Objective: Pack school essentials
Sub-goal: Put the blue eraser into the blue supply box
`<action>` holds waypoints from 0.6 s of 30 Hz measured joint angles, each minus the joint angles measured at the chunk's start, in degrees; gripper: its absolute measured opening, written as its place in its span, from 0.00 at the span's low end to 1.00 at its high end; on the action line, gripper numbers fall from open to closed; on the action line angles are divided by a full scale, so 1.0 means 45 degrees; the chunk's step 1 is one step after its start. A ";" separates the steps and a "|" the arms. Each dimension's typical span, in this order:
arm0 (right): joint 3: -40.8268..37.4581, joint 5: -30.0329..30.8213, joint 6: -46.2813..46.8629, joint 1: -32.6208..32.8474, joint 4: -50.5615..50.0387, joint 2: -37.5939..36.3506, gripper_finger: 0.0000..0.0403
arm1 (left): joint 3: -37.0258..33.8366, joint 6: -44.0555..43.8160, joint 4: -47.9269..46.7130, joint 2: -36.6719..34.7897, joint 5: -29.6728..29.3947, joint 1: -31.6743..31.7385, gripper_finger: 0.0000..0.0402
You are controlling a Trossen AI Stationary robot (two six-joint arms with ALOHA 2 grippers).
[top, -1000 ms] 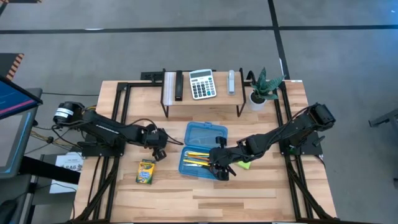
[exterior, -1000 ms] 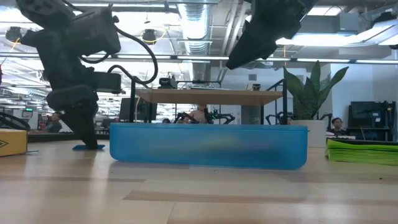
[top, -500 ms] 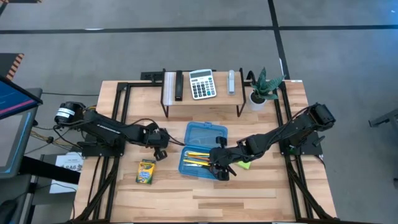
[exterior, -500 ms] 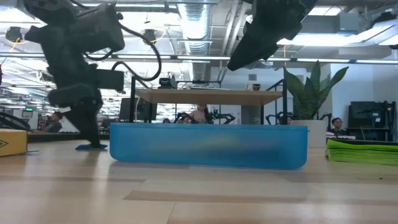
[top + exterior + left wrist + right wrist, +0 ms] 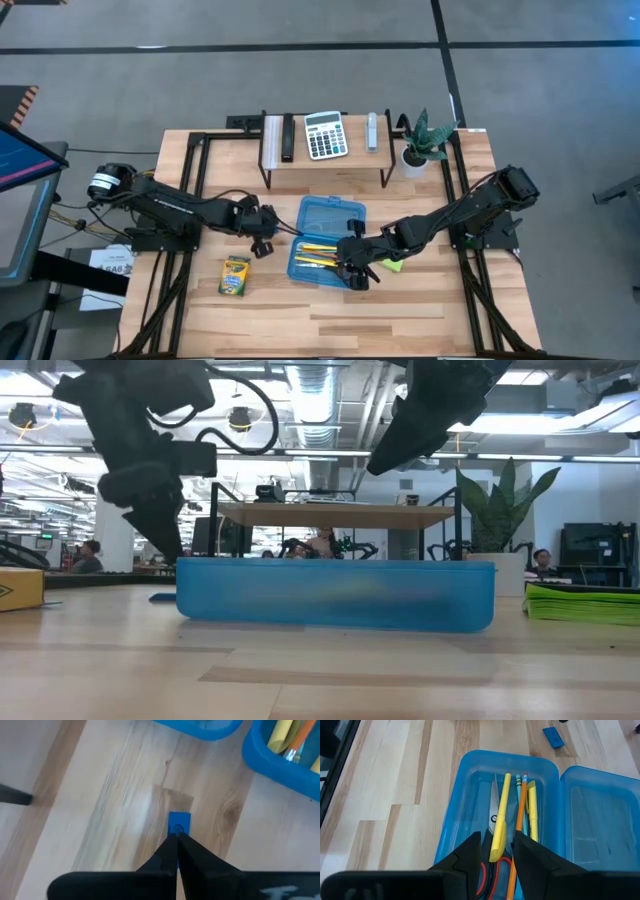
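Right now I am hovering my left gripper (image 5: 176, 836) over the small blue eraser (image 5: 179, 825), fingers clenched together with nothing between them; the eraser is lying flat on the table (image 5: 300, 305), just beside the left side of the open blue pencil case (image 5: 327, 242) and not yet packed. My right gripper (image 5: 497, 851) is hanging over the case's tray, jaws partly parted and grasping nothing, straddling a yellow marker (image 5: 500, 817) that is lying inside with the orange pencil (image 5: 518, 825) and the red-handled scissors (image 5: 493, 870). The crayon box (image 5: 234, 276) is waiting near the table's front left, and the lime-green sticky-note pad (image 5: 391, 264) is sitting at the case's right side.

The risk I am judging: with my left fingers pinched shut, descending would only press on or skid the eraser sideways, possibly under the case wall. It is thin and flat, so a shallow grasp could slip. My right arm could also be crowding the tray.
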 joint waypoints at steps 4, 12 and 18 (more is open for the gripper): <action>0.0000 0.0000 0.0000 0.0001 -0.0005 0.0000 0.33 | 0.0258 0.0206 -0.0194 -0.0005 0.0174 -0.0150 0.00; 0.0000 0.0000 0.0000 0.0000 -0.0005 0.0000 0.33 | 0.0248 0.0341 -0.0926 0.0213 0.0429 -0.0302 0.07; 0.0000 0.0000 0.0000 0.0000 0.0028 0.0000 0.33 | 0.0258 0.1135 0.0153 0.1235 0.0664 -0.0303 0.27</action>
